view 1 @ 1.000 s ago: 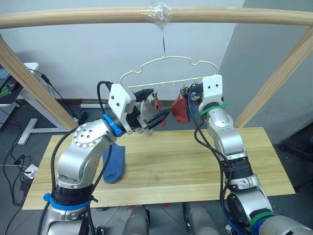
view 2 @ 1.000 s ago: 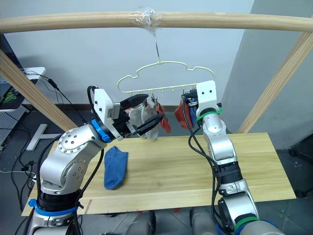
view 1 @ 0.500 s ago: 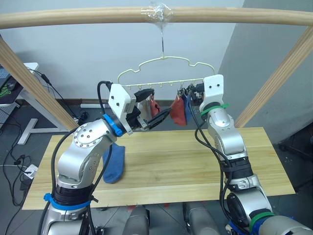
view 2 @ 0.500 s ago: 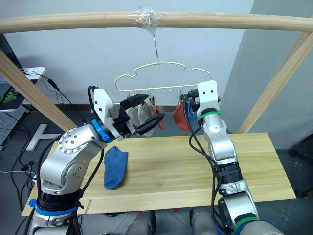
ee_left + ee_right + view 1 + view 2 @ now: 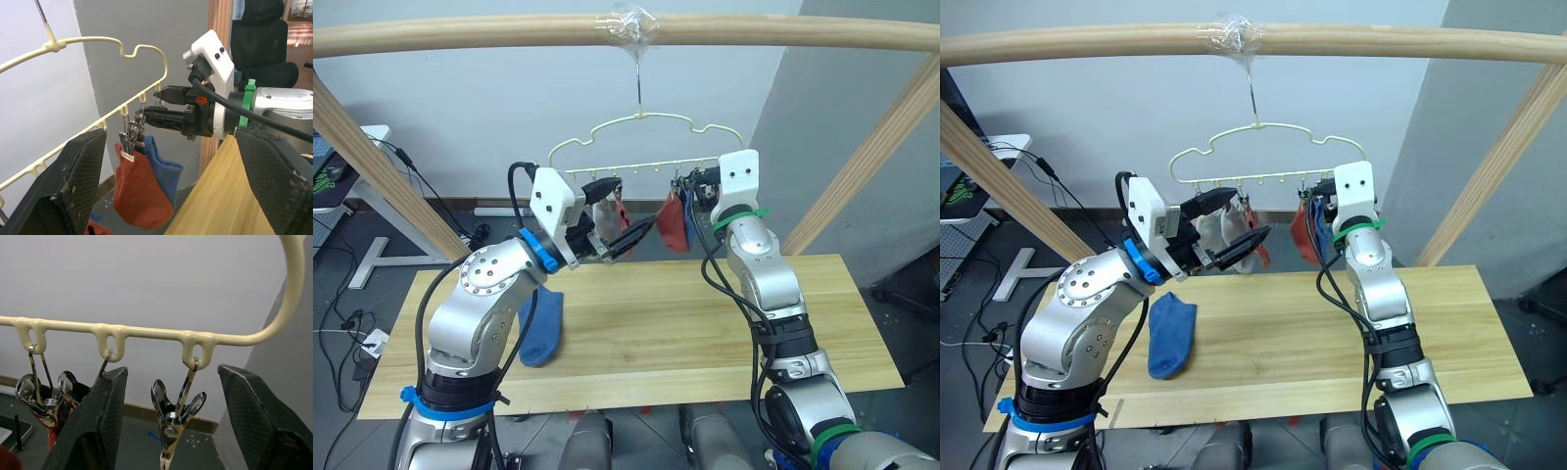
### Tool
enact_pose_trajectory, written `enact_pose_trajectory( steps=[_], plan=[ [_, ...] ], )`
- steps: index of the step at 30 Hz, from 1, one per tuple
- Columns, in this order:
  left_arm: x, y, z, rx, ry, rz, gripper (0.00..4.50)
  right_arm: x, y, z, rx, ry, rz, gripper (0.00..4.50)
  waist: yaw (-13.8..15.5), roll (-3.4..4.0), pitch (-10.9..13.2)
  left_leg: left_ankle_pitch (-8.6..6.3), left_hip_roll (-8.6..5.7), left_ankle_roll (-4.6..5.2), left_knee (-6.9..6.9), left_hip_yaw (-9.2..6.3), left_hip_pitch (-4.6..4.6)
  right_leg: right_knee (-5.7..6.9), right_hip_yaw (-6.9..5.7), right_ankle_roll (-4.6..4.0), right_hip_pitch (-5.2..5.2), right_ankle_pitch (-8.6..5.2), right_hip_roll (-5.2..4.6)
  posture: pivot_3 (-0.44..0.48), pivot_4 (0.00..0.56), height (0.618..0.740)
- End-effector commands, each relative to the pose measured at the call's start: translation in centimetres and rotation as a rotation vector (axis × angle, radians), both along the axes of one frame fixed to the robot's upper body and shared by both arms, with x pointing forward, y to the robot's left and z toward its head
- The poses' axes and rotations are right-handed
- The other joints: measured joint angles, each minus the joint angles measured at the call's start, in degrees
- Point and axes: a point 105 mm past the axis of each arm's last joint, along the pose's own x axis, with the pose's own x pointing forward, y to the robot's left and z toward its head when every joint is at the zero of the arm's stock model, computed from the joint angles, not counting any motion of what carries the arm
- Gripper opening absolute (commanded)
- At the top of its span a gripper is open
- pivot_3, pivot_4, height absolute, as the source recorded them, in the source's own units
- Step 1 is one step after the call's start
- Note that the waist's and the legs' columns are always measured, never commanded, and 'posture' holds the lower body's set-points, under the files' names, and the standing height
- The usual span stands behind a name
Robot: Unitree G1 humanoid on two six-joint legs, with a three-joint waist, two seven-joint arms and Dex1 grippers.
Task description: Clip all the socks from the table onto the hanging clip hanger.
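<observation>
1. Left eye view: I see the clip hanger [image 5: 636, 147] hooked on the wooden pole [image 5: 460, 34] above the table [image 5: 685, 323], both arms raised to its clip row.
2. Left gripper [image 5: 619, 212] sits at the left half of the row, fingers spread wide, nothing between them. A light grey sock [image 5: 1231, 225] and a rust-red sock [image 5: 1259, 257] hang just behind it.
3. Right gripper [image 5: 700, 186] is at the right end of the row. Right wrist view has its fingers [image 5: 95, 426] well apart, with a bare metal clip [image 5: 173, 416] hanging between them, not touched.
4. Left wrist view: a second rust-red sock [image 5: 139, 193] and a blue sock [image 5: 164, 171] hang from neighbouring clips, overlapping, red in front, just beside the right gripper's fingertips.
5. One blue sock on the table [image 5: 543, 328] lies flat at the left side, partly behind my left arm.
6. I can't count every hung sock; the left gripper blocks part of the row.
</observation>
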Motion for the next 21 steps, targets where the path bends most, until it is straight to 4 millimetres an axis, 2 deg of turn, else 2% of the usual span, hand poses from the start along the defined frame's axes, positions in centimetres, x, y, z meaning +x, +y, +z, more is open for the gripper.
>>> enact_pose_trajectory(
  steps=[1, 3, 6, 21],
  plan=[
    [-0.52, -0.36, 0.98, -0.012, -0.044, -0.020, 4.34, -0.23, 0.00, 1.06, 0.017, -0.038, -0.002, 3.02, 0.0, 0.00, 0.0, 0.00, 0.00, 0.00, 0.00, 0.00, 0.00, 0.00, 0.00, 0.00, 0.00, 0.00, 0.00, 0.051, 0.214, 0.740],
    [-0.53, -0.35, 0.98, -0.010, -0.045, -0.022, 4.34, -0.21, 0.02, 0.88, 0.025, -0.031, -0.003, 2.84, 0.0, 0.00, 0.0, 0.00, 0.00, 0.00, 0.00, 0.00, 0.00, 0.00, 0.00, 0.00, 0.00, 0.00, 0.00, 0.053, 0.214, 0.740],
    [-0.47, -0.30, 0.99, -0.009, -0.045, -0.021, 4.34, -0.15, 0.07, 0.71, 0.026, -0.022, -0.004, 2.14, 0.0, 0.00, 0.0, 0.00, 0.00, 0.00, 0.00, 0.00, 0.00, 0.00, 0.00, 0.00, 0.00, 0.00, 0.00, 0.053, 0.214, 0.740],
    [-0.58, -0.37, 0.97, -0.011, -0.043, -0.022, 4.34, 0.30, 0.62, 0.75, 0.033, -0.018, 0.008, 2.14, 0.0, 0.00, 0.0, 0.00, 0.00, 0.00, 0.00, 0.00, 0.00, 0.00, 0.00, -0.01, 0.00, 0.01, 0.00, 0.056, 0.215, 0.740]
  ],
)
